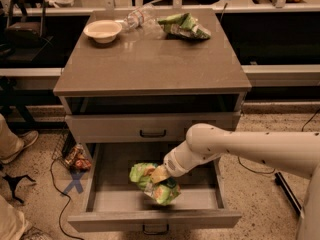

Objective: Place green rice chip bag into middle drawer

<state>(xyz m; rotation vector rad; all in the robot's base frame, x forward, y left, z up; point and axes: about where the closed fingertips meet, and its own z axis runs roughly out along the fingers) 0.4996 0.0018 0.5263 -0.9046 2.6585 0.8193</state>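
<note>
The green rice chip bag (161,192), bright green with yellow-orange patches, is crumpled inside the open middle drawer (107,201), just above its floor near the middle. My gripper (159,175) reaches in from the right on a white arm and is opening at the bag's top. The drawer is pulled far out, and its front panel with a dark bar handle (155,229) is at the bottom of the view. The fingertips are mostly hidden by the bag.
On the cabinet top (150,64) stand a white bowl (102,30), a clear plastic bottle (135,18) and a smaller, darker green bag (184,25). The drawer above (152,129) is closed. A snack packet (76,158) and cables lie on the floor to the left.
</note>
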